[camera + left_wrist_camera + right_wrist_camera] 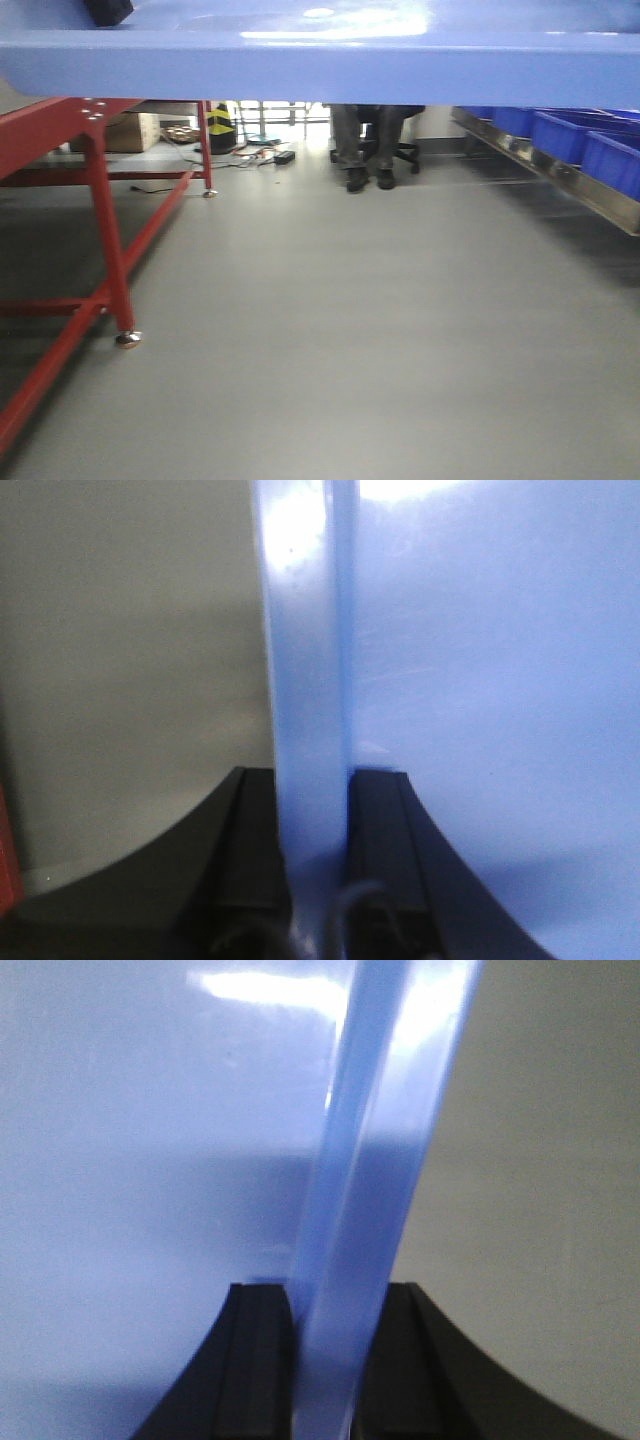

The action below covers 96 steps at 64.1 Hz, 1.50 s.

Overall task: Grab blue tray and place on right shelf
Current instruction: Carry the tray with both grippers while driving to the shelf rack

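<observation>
Left end effector (315, 785) and right end effector (333, 1298) pinch blue tray (320, 65), lying crosswise.

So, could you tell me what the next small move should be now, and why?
Probably carry the blue tray rightward toward the right shelf, kept level. The left hand and right hand are each shut on its rim, and the shelf stands off to the right, with dark blue bins on it.
</observation>
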Motion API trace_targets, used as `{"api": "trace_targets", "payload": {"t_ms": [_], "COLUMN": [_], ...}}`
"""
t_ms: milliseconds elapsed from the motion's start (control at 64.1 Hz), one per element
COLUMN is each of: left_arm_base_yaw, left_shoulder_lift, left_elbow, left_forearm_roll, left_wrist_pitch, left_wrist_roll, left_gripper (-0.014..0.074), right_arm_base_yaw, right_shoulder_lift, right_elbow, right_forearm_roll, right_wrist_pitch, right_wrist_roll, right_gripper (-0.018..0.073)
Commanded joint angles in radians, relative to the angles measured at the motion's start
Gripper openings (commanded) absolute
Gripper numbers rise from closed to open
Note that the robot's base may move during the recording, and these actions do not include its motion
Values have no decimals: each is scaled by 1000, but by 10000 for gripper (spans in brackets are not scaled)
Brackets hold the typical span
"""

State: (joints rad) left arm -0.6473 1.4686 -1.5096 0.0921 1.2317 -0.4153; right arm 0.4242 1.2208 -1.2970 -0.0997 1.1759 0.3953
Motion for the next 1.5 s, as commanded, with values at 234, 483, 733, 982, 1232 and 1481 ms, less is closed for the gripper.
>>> {"api": "trace_targets", "payload": {"t_ms": [234,483,733,982,1232,1481], "left_arm_base_yaw": [-12,-12,-12,-12,-12,-12], "left_shoulder_lift": [-32,-32,-32,-32,-32,-32], "left_elbow": [-20,-20,-20,-20,-20,-20], "left_forearm_roll": [35,35,35,35,35,33], "left_wrist_pitch": [105,105,105,105,105,105], "left_wrist_roll": [26,26,26,26,26,26], "left_gripper": [-48,-48,-48,-48,-48,-48], "right_arm_base_yaw": [4,4,4,4,4,4], "right_shoulder_lift": [-29,-29,-29,-29,-29,-29], "right_elbow": [-31,-31,-31,-31,-31,-31], "right_forearm_roll": [-4,-4,-4,-4,-4,-4], "right_wrist_pitch": [-69,-69,-69,-69,-69,-69], "right_wrist_roll": [-31,-31,-31,-31,-31,-31], "right_gripper": [56,56,56,56,56,56]}}
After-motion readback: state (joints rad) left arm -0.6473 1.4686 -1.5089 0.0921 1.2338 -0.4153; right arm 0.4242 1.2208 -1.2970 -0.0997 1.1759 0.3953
